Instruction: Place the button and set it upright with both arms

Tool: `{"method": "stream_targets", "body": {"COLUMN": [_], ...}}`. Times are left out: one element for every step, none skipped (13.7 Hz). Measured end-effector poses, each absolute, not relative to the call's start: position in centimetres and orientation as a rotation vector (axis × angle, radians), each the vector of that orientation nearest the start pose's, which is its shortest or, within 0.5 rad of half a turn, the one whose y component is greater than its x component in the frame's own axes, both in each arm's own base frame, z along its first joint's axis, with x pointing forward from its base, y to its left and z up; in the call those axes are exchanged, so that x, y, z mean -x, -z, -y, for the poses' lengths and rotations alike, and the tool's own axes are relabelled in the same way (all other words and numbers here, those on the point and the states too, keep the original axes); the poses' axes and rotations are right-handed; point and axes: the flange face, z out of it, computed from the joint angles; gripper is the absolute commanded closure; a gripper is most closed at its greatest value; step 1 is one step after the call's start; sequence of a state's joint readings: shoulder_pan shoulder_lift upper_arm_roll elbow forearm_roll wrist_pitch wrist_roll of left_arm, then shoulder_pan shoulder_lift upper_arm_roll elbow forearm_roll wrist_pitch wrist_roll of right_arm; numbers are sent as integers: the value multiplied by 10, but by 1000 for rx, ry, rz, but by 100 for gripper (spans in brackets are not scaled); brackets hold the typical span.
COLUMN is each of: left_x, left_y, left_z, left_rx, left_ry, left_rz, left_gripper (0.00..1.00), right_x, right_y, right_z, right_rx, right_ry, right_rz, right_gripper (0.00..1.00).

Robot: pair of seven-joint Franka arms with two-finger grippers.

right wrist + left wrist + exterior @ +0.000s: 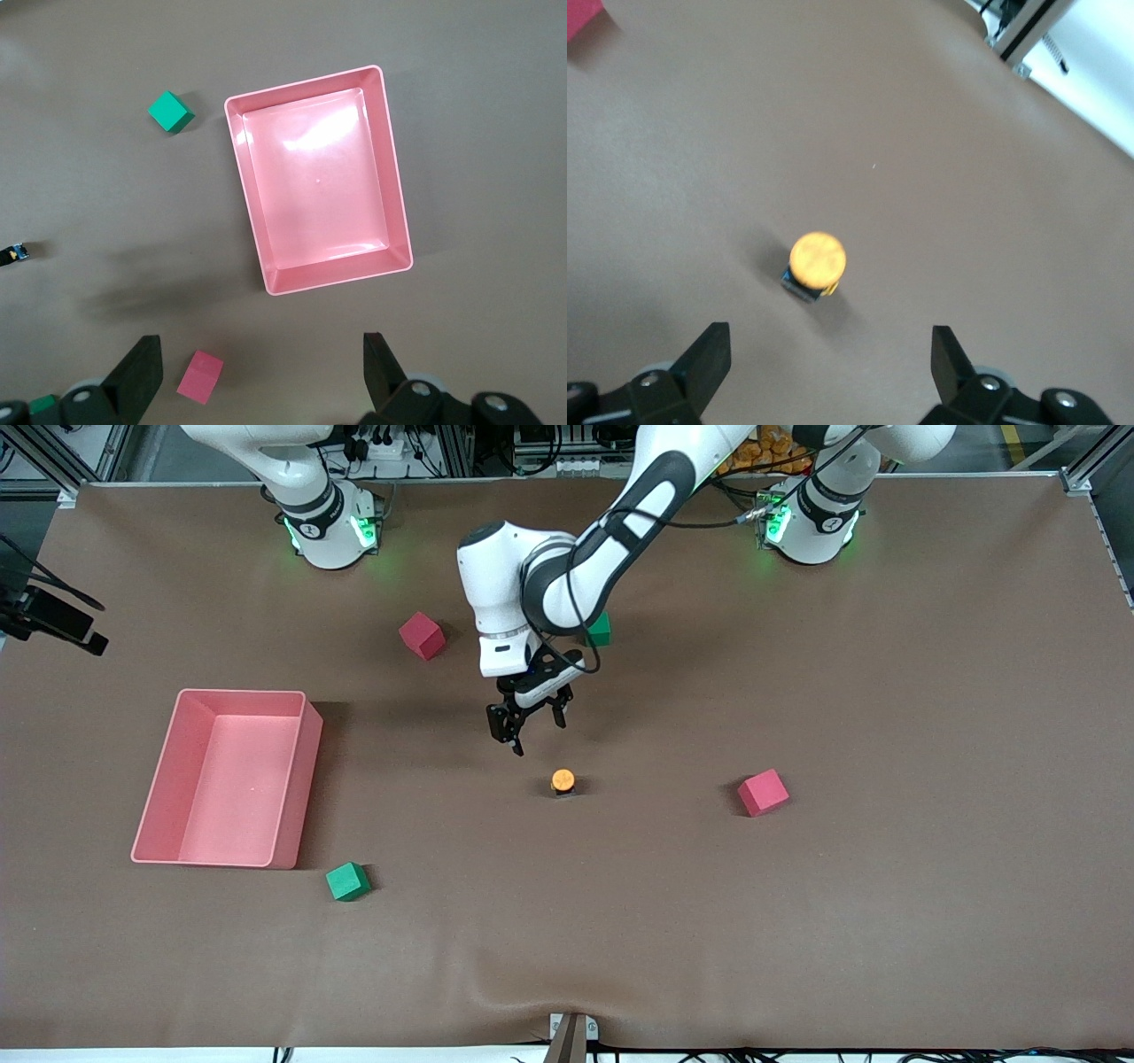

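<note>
Orange-capped and standing upright on its short black body, the button (563, 781) sits alone on the brown surface (886, 921) near its middle, touching nothing. The left tool (532, 731) hangs well above the surface beside the button, a little toward the robots' bases, its fingers (709, 359) spread wide and released, with the button free between and ahead of them in the left wrist view. One red cube (763, 792) lies toward the left arm's end of the surface; another red cube (422, 635) and a partly hidden green cube (601, 631) lie closer to the bases' edge. The pink tray (306, 771) rests toward the right arm's end, a second green cube (347, 881) just beside its nearer corner. The right tool (261, 376) waits high over the tray, fingers apart and empty.
</note>
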State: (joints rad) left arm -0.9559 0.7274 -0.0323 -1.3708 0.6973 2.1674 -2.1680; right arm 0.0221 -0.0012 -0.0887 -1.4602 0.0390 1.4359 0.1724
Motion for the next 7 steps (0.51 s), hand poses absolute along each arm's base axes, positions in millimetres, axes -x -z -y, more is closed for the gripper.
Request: {"method": "stream_targets", "body": {"left_x": [-446, -459, -472, -486, -498, -510, -521], "left_y": [-318, -338, -359, -381, -401, -419, -436], "left_z": [597, 587, 575, 561, 545, 528, 511], "left_rx": [2850, 2871, 2896, 2919, 2925, 2921, 2925], "left_ry": [846, 774, 708, 666, 649, 639, 617], "left_rz": [1239, 1260, 1272, 1273, 1268, 1260, 1249], "left_gripper": [0, 0, 0, 0, 0, 0, 0], "right_x": [-539, -539, -539, -539, -539, -539, -539], "right_y": [-665, -665, -665, -665, -665, -665, -665], "right_z": [31, 31, 31, 31, 31, 31, 31], "right_rx": [3083, 3083, 3083, 3083, 3083, 3083, 3083], "right_ry": [-39, -40, -40, -40, -40, -40, -40], "right_rz": [-362, -361, -361, -360, -360, -360, -360], "right_gripper": [0, 0, 0, 0, 0, 0, 0]}}
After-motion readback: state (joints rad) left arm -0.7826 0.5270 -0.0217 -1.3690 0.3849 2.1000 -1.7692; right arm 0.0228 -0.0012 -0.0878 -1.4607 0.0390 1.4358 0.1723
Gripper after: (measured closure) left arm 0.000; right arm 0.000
